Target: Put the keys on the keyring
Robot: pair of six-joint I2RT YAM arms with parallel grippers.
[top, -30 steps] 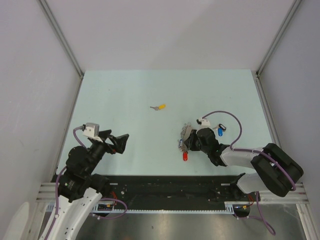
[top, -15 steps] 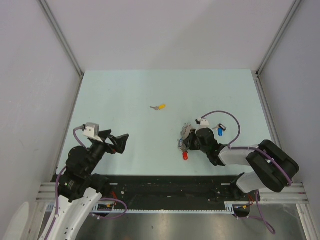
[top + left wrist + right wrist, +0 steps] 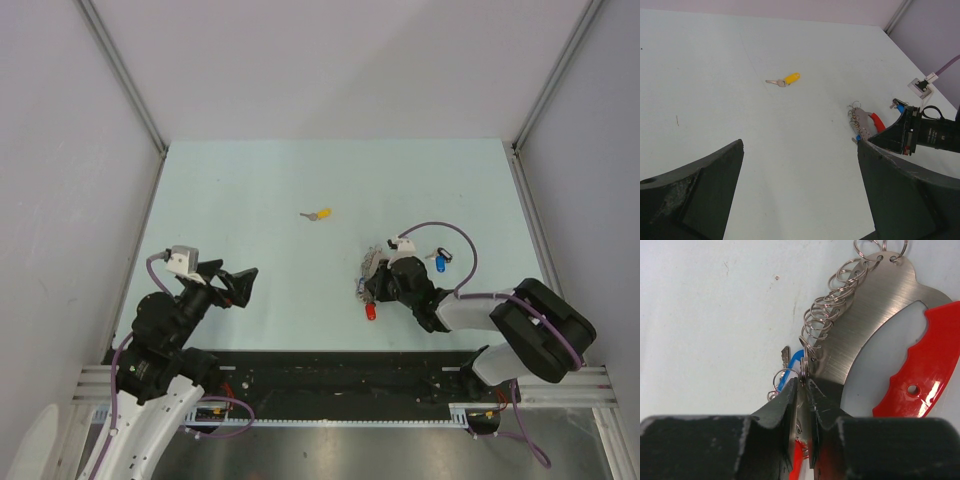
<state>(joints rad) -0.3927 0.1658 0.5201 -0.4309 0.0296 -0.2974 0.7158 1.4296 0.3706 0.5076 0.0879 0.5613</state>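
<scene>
We see a pale mint tabletop (image 3: 250, 200), walled on three sides, with a yellow-capped key (image 3: 320, 214) lying alone near its middle, well apart from everything else. To the right and nearer us lies the keyring (image 3: 875, 315), a curved brushed-steel plate with a red grip and a string of small silver rings along its edge; a blue-capped key (image 3: 792, 371) lies flat just beside those rings. A red-capped key (image 3: 370, 312) rests just on the near side of that cluster, and a second small blue piece (image 3: 440, 264), too small for us to name, sits further right.
</scene>
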